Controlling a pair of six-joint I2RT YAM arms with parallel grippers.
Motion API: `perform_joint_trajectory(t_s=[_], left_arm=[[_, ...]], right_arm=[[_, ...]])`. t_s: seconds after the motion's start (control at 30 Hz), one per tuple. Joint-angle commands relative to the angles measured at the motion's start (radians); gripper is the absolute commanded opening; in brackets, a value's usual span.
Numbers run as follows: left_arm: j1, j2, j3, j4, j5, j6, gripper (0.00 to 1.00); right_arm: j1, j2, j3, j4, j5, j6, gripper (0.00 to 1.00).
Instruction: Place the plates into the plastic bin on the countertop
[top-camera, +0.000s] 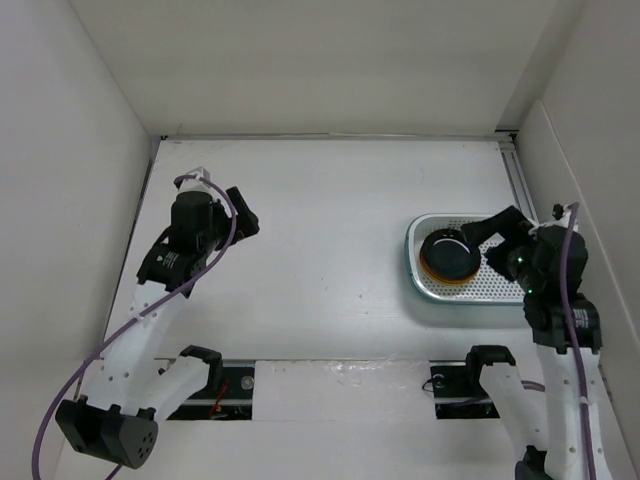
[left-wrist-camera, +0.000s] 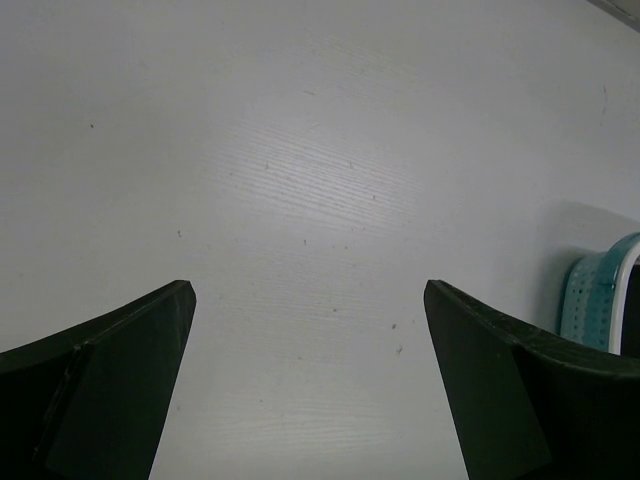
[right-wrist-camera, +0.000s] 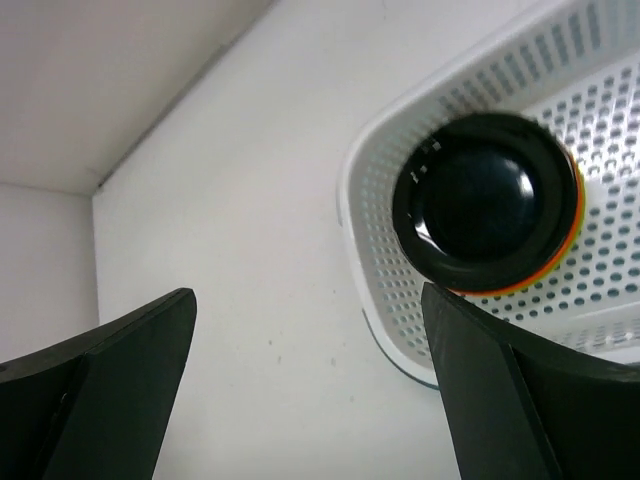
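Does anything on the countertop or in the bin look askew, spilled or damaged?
Nothing serious. The plates sit stacked in the left half of the plastic bin, the black plate on top. It lies slightly off-centre: the orange plate under it shows along one side only. No spill or damage is visible.

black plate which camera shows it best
Right wrist: the black plate is large and sharp, glossy, lying in the plastic bin. Top external shows it small, at the bin's left end. Left wrist shows only a sliver of the bin's rim and a dark edge of the plate.
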Motion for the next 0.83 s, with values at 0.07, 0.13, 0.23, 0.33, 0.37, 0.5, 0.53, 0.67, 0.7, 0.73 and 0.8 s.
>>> perform_joint_trajectory(t_s=[0.07,0.13,0.23,0.33,0.37,0.5,0.53,0.67,0.7,0.73,0.8], left_arm=[[0.001,-0.099,0.159,-0.101,-0.115,0.004,0.99],[0.001,-0.151,0.196,-0.149,-0.134,-0.005,0.99],[0.001,-0.219,0.249,-0.180,-0.123,-0.005,0.99],[0.001,-0.331,0.260,-0.180,-0.100,-0.016,0.99],[0.001,-0.390,0.260,-0.180,-0.090,-0.029,0.99],[0.001,-0.537,0.228,-0.158,-0.090,-0.051,0.99],[0.001,-0.562,0.214,-0.149,-0.090,-0.065,0.99],[0.001,-0.645,0.205,-0.140,-0.099,-0.074,0.99],[0.001,-0.645,0.205,-0.140,-0.099,-0.074,0.99],[0.001,-0.656,0.205,-0.149,-0.111,-0.074,0.99],[0.001,-0.656,0.214,-0.160,-0.111,-0.074,0.99]], right_arm=[[0.096,0.009,0.328,-0.191,0.108,-0.132,1.00],[0.107,-0.027,0.460,-0.269,0.142,-0.161,1.00],[0.142,-0.061,0.630,-0.367,0.201,-0.171,1.00],[0.192,-0.072,0.733,-0.441,0.236,-0.171,1.00],[0.193,-0.081,0.748,-0.457,0.247,-0.171,1.00],[0.222,-0.101,0.779,-0.504,0.256,-0.180,1.00],[0.231,-0.101,0.779,-0.516,0.268,-0.180,1.00],[0.254,-0.127,0.779,-0.527,0.290,-0.180,1.00],[0.254,-0.136,0.779,-0.527,0.290,-0.180,1.00],[0.263,-0.136,0.779,-0.527,0.290,-0.180,1.00],[0.263,-0.136,0.779,-0.527,0.290,-0.180,1.00]])
